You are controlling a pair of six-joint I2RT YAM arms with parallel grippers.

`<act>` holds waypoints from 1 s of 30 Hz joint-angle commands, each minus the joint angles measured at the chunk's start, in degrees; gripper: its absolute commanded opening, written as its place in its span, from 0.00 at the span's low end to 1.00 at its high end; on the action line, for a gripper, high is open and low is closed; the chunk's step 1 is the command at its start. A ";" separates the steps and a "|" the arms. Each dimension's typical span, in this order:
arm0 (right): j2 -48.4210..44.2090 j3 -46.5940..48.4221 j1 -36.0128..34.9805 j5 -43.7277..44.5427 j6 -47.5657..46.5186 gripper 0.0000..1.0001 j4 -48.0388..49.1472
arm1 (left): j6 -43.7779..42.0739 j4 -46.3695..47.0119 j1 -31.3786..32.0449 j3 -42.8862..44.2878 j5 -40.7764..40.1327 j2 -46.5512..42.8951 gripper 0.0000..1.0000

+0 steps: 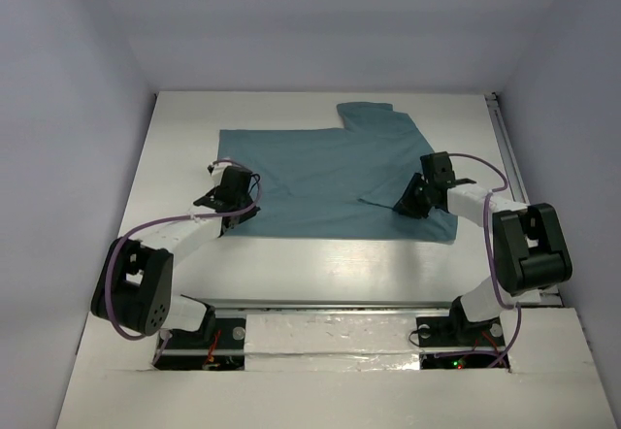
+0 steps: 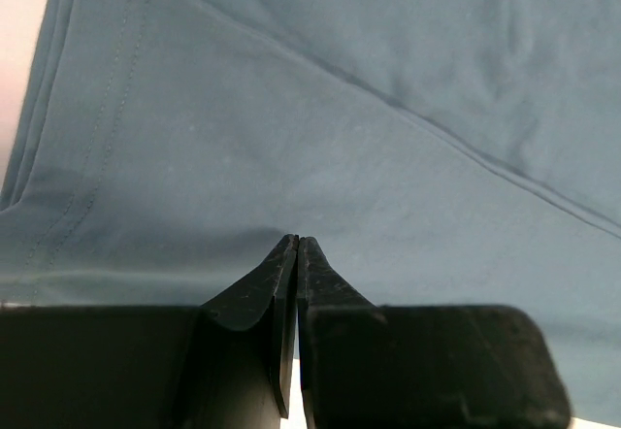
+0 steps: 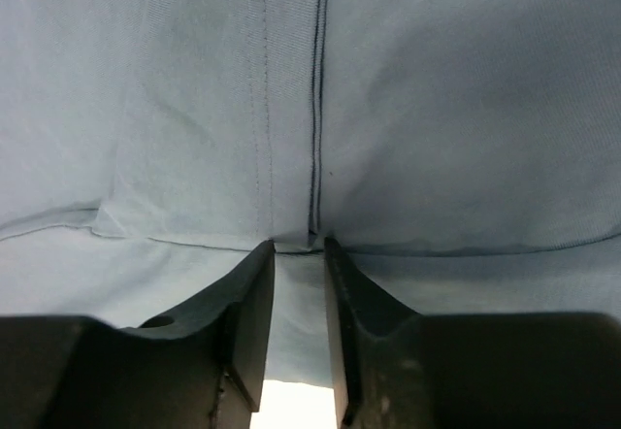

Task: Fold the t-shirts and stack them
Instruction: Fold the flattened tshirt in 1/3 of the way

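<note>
T-shirt (image 1: 320,172) lies partly folded on the desk (image 1: 320,274), one sleeve showing at the far side and the near side folded over, so folding looks under way. Left claw (image 2: 296,243) is clamped fully together with its tips pressed into the near-left edge, likely to pinch that corner for a fold, though cloth between the jaws can't be confirmed. Right claw (image 3: 299,247) stands a narrow gap apart over a seamed edge at the near right, gripping nothing, probably lining up a matching pinch.

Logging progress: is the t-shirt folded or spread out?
Partly folded: the t-shirt lies flat, far sleeve out, with a cloth layer lapped over its near part.
</note>
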State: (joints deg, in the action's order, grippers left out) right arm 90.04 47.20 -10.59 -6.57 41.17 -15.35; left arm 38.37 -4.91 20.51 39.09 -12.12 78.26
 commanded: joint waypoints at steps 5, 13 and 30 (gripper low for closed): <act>0.22 1.93 -0.40 2.26 0.58 0.30 1.91 | -0.75 1.30 -0.12 -1.39 -1.85 -1.00 0.00; 0.49 5.79 -0.40 2.78 -1.08 0.03 -0.37 | -1.02 0.78 -0.12 -2.18 -2.64 -0.91 0.00; 18.32 31.89 -6.01 3.76 -10.93 0.00 -5.21 | -0.84 -1.68 -0.12 -2.97 -3.52 -3.72 0.00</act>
State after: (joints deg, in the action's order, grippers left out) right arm 106.74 74.43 -14.57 -3.33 33.93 -19.07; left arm 37.98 -5.15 20.51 35.97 -14.26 77.52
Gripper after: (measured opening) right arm 0.009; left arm 0.002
